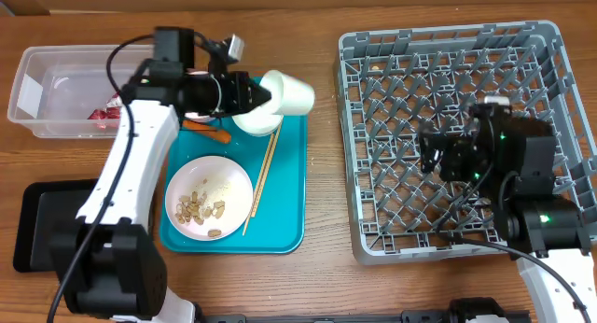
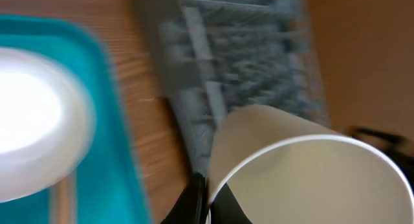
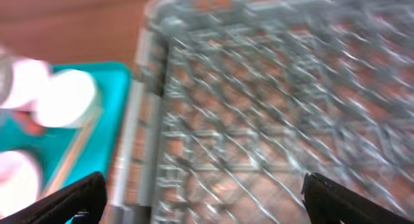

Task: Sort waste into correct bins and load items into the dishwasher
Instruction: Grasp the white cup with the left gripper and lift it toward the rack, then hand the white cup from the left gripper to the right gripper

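Left claw (image 1: 264, 95): clamped on the rim of the cup; in the wrist view one dark finger (image 2: 194, 199) lies against the outside of the cup wall.
Cup (image 1: 289, 92): white, tipped on its side, held at the far right corner of the teal tray, between the tray and the dish rack. Its open mouth faces the left wrist camera (image 2: 304, 169).
Right claw (image 1: 432, 153): fingers spread wide apart and holding nothing, over the middle of the dish rack. Each finger (image 3: 71, 201) sits at a lower corner of the wrist view.
Dish rack (image 1: 373, 52): grey, square, with an open grid floor, on the right of the desk. No tableware shows in it; the part under the right arm is hidden.
Teal tray (image 1: 284, 225): on the desk, left of the rack and well apart from it.
Round bowl (image 1: 252, 125): white, at the tray's far end, partly hidden by the cup and the left claw.
Peanut bowl (image 1: 224, 178): white and shallow, on the near half of the tray, with loose peanuts (image 1: 198, 208) inside.
Chopsticks (image 1: 259, 181): thin and wooden, lying lengthwise on the tray just right of the peanut bowl.
Carrot (image 1: 207, 129): orange, on the tray's far left, partly under the left arm.
Clear tub (image 1: 37, 57): at the desk's far left, with the red wrapper (image 1: 104, 113) inside at its right end.
Black tray (image 1: 42, 220): flat, at the near left, partly hidden by the left arm.
Desk (image 1: 322, 174): brown wood.
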`<move>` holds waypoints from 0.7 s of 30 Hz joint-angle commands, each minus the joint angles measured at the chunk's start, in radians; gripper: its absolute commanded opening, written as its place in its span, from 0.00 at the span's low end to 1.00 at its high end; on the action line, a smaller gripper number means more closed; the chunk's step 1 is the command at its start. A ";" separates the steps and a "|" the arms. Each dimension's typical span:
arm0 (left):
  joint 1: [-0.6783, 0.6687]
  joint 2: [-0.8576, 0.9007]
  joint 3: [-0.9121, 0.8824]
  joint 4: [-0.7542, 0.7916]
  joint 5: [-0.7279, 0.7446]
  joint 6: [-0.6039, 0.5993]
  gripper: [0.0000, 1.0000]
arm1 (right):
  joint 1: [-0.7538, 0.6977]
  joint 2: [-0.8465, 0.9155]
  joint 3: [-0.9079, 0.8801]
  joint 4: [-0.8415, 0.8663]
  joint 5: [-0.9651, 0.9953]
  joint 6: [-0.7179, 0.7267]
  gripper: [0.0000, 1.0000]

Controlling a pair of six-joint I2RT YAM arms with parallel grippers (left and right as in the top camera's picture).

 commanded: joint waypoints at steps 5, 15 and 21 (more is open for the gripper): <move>-0.070 -0.016 0.007 -0.004 0.502 -0.006 0.04 | 0.003 0.138 0.026 0.265 -0.761 -0.132 1.00; -0.128 -0.016 0.007 -0.004 0.502 -0.059 0.04 | 0.004 0.214 0.026 0.440 -0.935 -0.132 1.00; -0.174 -0.016 0.007 0.002 0.497 -0.080 0.04 | 0.011 0.214 0.026 0.447 -0.946 -0.132 1.00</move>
